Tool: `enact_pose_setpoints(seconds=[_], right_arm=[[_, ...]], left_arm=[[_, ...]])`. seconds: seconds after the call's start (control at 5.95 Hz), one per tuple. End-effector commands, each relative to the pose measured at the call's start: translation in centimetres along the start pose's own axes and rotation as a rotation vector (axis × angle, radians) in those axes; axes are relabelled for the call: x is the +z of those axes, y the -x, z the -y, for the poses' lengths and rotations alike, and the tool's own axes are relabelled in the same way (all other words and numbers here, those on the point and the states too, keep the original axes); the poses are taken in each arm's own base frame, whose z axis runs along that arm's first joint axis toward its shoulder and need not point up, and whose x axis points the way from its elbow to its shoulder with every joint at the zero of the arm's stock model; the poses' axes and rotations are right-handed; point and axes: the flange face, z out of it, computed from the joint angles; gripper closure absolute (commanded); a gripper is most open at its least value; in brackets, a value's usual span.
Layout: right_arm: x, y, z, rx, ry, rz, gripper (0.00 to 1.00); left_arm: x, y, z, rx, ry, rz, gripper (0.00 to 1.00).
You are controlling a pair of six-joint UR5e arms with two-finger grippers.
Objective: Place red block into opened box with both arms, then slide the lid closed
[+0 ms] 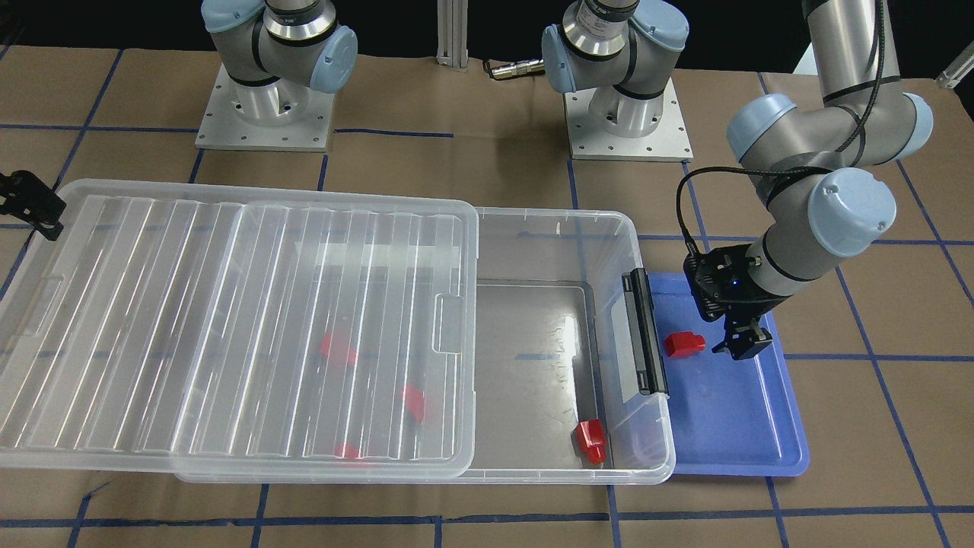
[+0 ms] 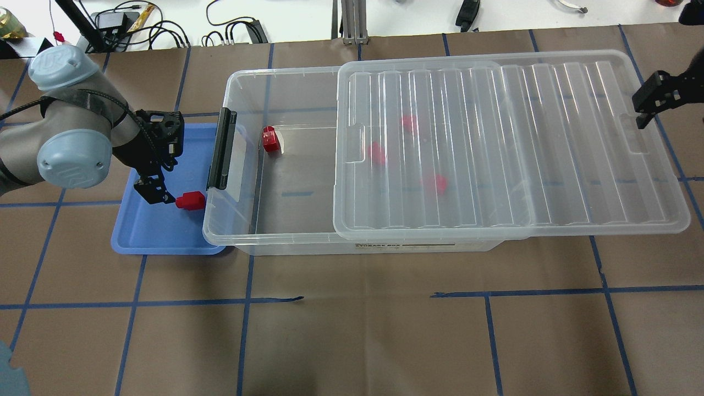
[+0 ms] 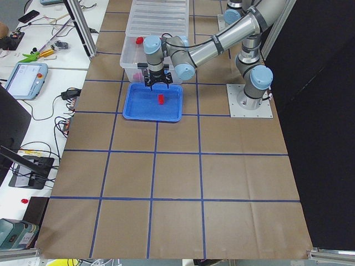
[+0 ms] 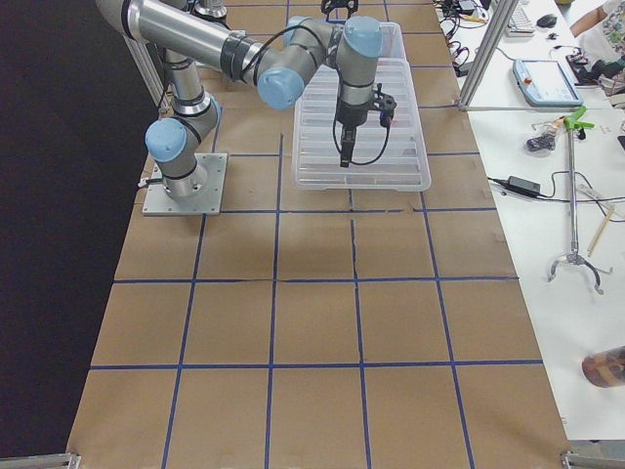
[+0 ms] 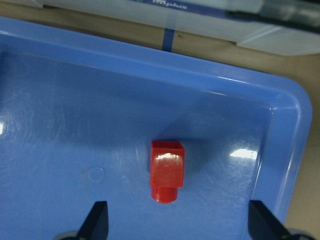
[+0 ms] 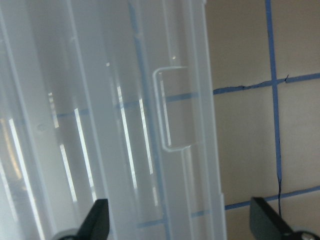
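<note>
A red block [image 5: 167,177] lies flat in the blue tray [image 2: 159,236], beside the box's black latch bar [image 2: 221,148]. My left gripper [image 5: 180,222] hangs open over it, one finger to each side, gripping nothing; the same gripper [image 2: 157,192] and block [image 2: 191,201] show from overhead. The clear box [image 2: 236,82] is partly uncovered at its latch end. The ribbed clear lid [image 2: 511,143] covers the remainder and overhangs the far end. My right gripper [image 2: 652,99] stands open at the lid's far short end, near its notch tab [image 6: 172,110], holding nothing.
One more red block [image 2: 269,138] lies in the uncovered part of the box, and three show blurred under the lid [image 2: 407,122]. The arm bases [image 1: 262,106] stand behind the box. Brown paper with blue tape lines covers the table [image 2: 352,330].
</note>
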Motion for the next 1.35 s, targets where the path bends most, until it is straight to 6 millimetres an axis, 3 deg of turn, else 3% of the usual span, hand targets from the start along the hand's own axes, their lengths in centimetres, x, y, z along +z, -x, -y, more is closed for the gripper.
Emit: enact_pose_setpoints(seconds=[0.0,0.34,0.5,0.67,0.84,1.01,1.18], right_arm=[[-6.2,9.4,-1.8,0.042,0.023,0.046,0.00],[-7.6,17.8,-4.6,0.013,0.032,0.109,0.00],[-7.5,19.7,-5.5,0.012,0.044,0.129,0.00],[-7.5,20.3,-5.6,0.020,0.048,0.145,0.00],[-7.6,20.2,-5.7,0.021,0.044,0.141,0.00],[-7.7,20.4,-5.8,0.020,0.044,0.141,0.00],[-7.6,20.3,-5.8,0.018,0.043,0.138,0.00]], left_arm=[[3.3,0.8,-0.4,0.003,-0.005,-0.031,0.03],[6.4,1.2,-0.3,0.014,-0.004,-0.016,0.03],[6.8,1.1,-0.1,0.018,-0.004,-0.021,0.11],[6.7,1.2,-0.1,0.046,-0.004,-0.015,0.42],[6.5,1.3,0.0,0.052,0.000,-0.003,0.83],[5.5,1.1,0.1,0.052,0.007,0.015,0.94],[3.6,1.1,0.5,0.060,0.016,0.038,0.97]])
